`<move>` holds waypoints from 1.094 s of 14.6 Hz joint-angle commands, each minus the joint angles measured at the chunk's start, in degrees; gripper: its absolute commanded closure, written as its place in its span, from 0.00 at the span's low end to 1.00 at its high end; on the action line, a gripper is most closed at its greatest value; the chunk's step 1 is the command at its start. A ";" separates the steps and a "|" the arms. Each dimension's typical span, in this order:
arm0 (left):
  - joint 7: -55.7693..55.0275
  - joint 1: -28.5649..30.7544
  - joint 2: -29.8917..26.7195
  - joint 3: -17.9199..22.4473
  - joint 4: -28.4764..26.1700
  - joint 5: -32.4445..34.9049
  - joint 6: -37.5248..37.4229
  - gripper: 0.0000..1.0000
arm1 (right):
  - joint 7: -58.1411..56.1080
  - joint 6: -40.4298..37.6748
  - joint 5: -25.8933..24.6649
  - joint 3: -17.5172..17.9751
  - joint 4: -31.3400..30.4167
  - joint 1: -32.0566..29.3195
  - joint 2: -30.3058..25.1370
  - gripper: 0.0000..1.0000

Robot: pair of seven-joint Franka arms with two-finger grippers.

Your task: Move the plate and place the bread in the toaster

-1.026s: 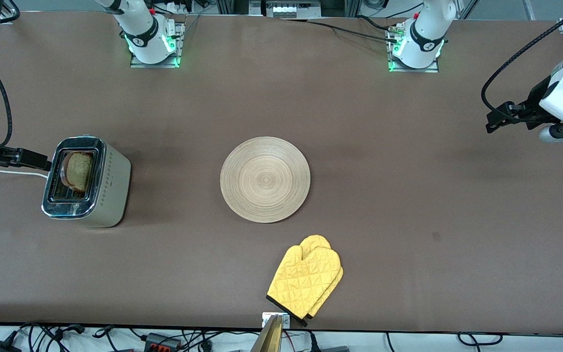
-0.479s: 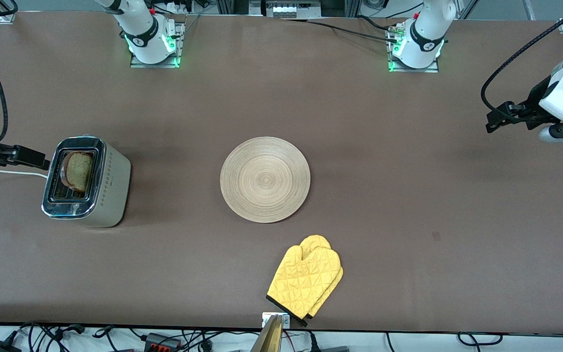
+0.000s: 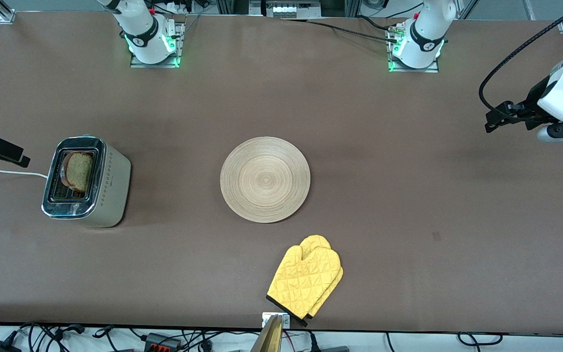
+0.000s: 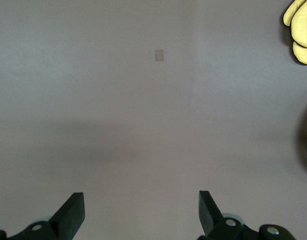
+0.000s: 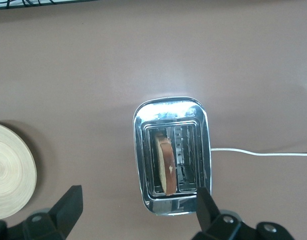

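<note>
The toaster stands toward the right arm's end of the table. The bread sits upright in one of its slots, and it also shows in the right wrist view as the bread in the toaster. The wooden plate lies flat mid-table with nothing on it. My right gripper hangs open and empty over the toaster. My left gripper hangs open and empty over bare table at the left arm's end; its fingers frame only tabletop.
A yellow oven mitt lies near the table's front edge, nearer the front camera than the plate. The mitt shows at the border of the left wrist view. A small mark is on the brown tabletop.
My right gripper has risen a little over the toaster. The bread, plate and left arm have stayed put.
</note>
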 commanded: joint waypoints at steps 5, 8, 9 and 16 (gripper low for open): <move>3.04 0.09 0.25 -0.03 1.32 0.02 -1.16 0.00 | -0.87 1.19 -1.25 1.14 -14.75 -0.80 -10.30 0.00; 2.96 0.09 0.25 0.32 1.32 0.02 -1.16 0.00 | -2.54 2.51 -3.27 1.14 -17.67 -0.71 -12.25 0.00; 3.13 0.09 0.34 0.41 1.32 -0.06 -1.16 0.00 | -2.54 3.13 -3.27 1.14 -17.93 -0.71 -12.51 0.00; 2.69 0.18 2.53 0.50 4.47 -0.07 -3.26 0.00 | -2.63 7.45 -3.18 1.14 -23.74 -0.71 -16.90 0.00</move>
